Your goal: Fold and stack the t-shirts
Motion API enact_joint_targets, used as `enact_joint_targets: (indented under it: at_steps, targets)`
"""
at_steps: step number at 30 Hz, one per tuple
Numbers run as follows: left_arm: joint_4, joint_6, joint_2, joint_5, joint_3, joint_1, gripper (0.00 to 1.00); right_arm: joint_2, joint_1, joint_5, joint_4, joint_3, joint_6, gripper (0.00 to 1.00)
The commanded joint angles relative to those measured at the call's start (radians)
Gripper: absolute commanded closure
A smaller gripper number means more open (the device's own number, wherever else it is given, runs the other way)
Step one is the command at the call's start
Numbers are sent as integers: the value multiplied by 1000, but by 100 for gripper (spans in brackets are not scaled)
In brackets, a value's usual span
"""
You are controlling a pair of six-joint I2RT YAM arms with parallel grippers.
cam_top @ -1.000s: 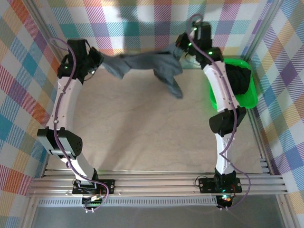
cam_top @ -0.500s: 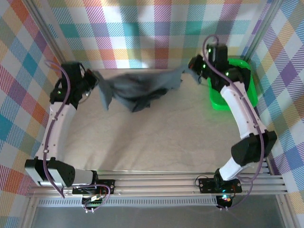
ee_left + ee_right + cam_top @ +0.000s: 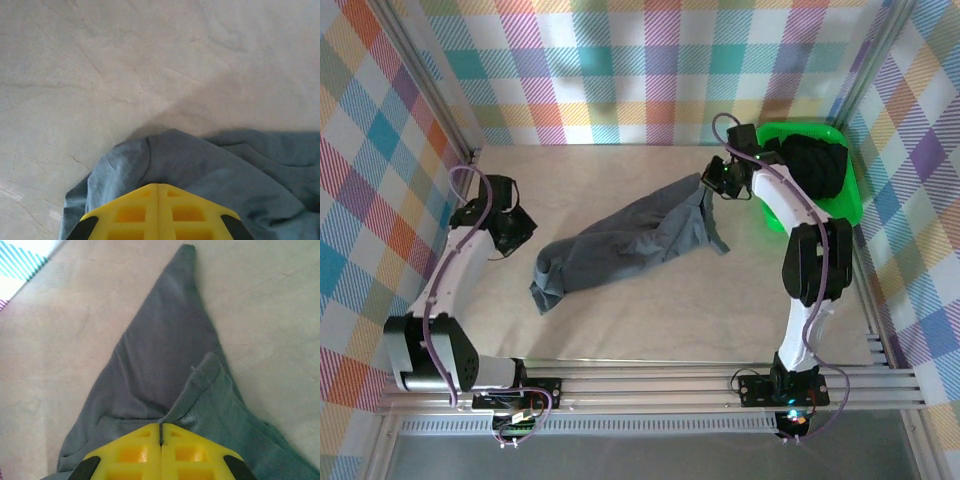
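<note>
Item 1, far left: the left gripper (image 3: 159,189), black body with yellow fingers, was clenched. As far as I could judge, it hovered empty, clear of the near-left end of the shirt.

Item 2, centre: I logged one slate-grey cloth t-shirt (image 3: 620,240), bunched into a long crumpled band. It lay on the pale beige marbled tabletop (image 3: 650,310), slanting from near left to far right.

Item 3, right of centre: the right gripper (image 3: 161,432) was clamped on a hemmed edge at the shirt's far-right end.

Item 4, far right: I noted a bright green plastic bin (image 3: 850,208) holding a heap of black cloth shirts (image 3: 817,165), just beside the right arm.
</note>
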State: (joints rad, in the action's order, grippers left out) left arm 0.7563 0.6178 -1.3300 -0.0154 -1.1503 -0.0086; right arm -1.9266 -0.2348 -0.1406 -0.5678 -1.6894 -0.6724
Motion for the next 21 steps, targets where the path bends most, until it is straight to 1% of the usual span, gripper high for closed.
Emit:
enact_joint_targets:
  at_steps: [1,3,4,6,8,11,12,13,16,17,18,19,21]
  targets:
    - [-39,37,41,66,31,9,84,135,3,-27,84,-11,4,100]
    - [-60,46,9,107,31,-2,64,166,3,-28,58,0,-1,100]
    - [-54,42,-29,125,10,-17,56,186,0,-16,30,7,-4,100]
    - [8,12,-131,127,-67,-62,52,245,-7,48,-23,47,-19,100]
    - [67,-37,-226,80,-147,-131,52,330,-13,105,-48,142,-50,100]
    - [55,-78,-304,20,-185,-237,49,485,-20,169,-100,331,-90,100]
    - [66,-87,-327,-21,-198,-266,47,534,-21,185,-132,396,-94,100]
    - [79,-96,-350,-59,-213,-290,46,579,-20,215,-178,459,-94,100]
    - [69,-131,-402,-75,-233,-321,43,701,-9,295,-262,632,-75,100]
    - [65,-156,-417,-77,-242,-332,42,729,-2,300,-272,675,-67,96]
    - [65,-186,-439,-90,-256,-349,40,746,6,297,-282,712,-59,83]
    - [72,-217,-463,-108,-274,-366,39,746,15,288,-307,727,-58,73]
    - [86,-271,-506,-153,-309,-401,35,727,19,290,-352,712,-52,60]
